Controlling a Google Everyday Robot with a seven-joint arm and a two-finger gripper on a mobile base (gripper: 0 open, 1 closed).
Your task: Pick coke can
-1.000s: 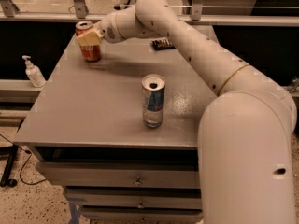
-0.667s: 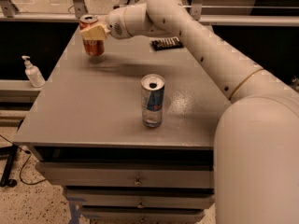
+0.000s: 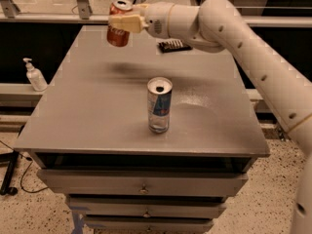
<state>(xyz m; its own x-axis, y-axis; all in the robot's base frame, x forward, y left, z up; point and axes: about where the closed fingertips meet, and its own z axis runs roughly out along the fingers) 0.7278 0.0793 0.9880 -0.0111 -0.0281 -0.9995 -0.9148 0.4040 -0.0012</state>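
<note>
The coke can (image 3: 118, 33), red with white script and a silver top, hangs tilted in the air above the far left part of the grey table (image 3: 97, 111). My gripper (image 3: 122, 22) is shut on the coke can, its pale fingers (image 3: 127, 23) wrapped across the can's upper half. My white arm (image 3: 253, 57) reaches in from the right. The can's shadow lies on the tabletop below it.
A slim silver-and-blue can (image 3: 159, 105) stands upright in the middle of the table. A dark flat object (image 3: 174, 46) lies at the back centre. A white pump bottle (image 3: 35, 75) stands on a ledge to the left. Drawers sit under the tabletop.
My gripper has lifted the coke can off the tabletop and carried it up and to the right. The silver-and-blue can has not moved.
</note>
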